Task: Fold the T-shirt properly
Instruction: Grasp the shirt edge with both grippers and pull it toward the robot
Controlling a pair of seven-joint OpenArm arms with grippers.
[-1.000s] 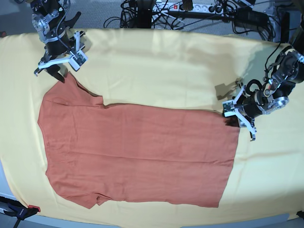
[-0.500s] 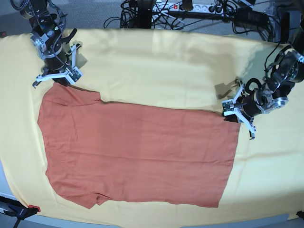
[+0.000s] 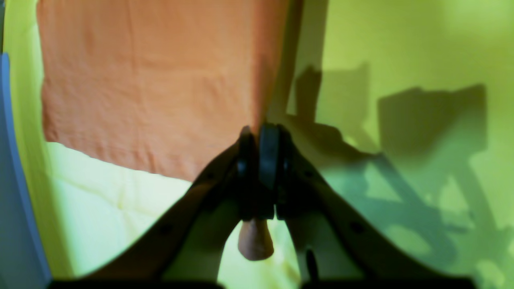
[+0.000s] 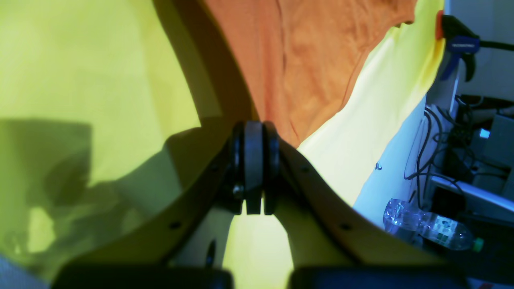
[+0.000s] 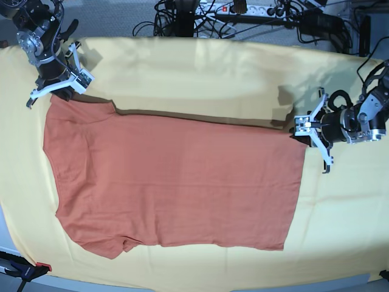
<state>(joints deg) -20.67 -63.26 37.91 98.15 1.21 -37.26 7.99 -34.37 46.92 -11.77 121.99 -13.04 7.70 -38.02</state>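
Note:
The rust-orange T-shirt (image 5: 170,182) lies spread over the yellow cloth (image 5: 200,79), its far edge raised and casting a dark shadow strip. My right gripper (image 5: 56,90) at the base view's left is shut on the far sleeve corner. In its wrist view the pads (image 4: 253,160) press together where the T-shirt (image 4: 305,60) runs in. My left gripper (image 5: 302,134) at the base view's right is shut on the far hem corner. There the T-shirt (image 3: 152,80) enters the left gripper (image 3: 260,134), and a small tuft of fabric (image 3: 255,241) pokes out behind the pads.
Cables and a power strip (image 5: 243,11) crowd the floor behind the table. A clamp (image 5: 24,271) grips the front left edge, and the same clamp (image 4: 457,44) shows in the right wrist view. A plastic bottle (image 4: 425,226) lies on the floor beside the table.
Both grippers have shut on the shirt's far corners. The right gripper moved toward the back left and the left gripper rose, pulling the far edge taut and off the cloth.

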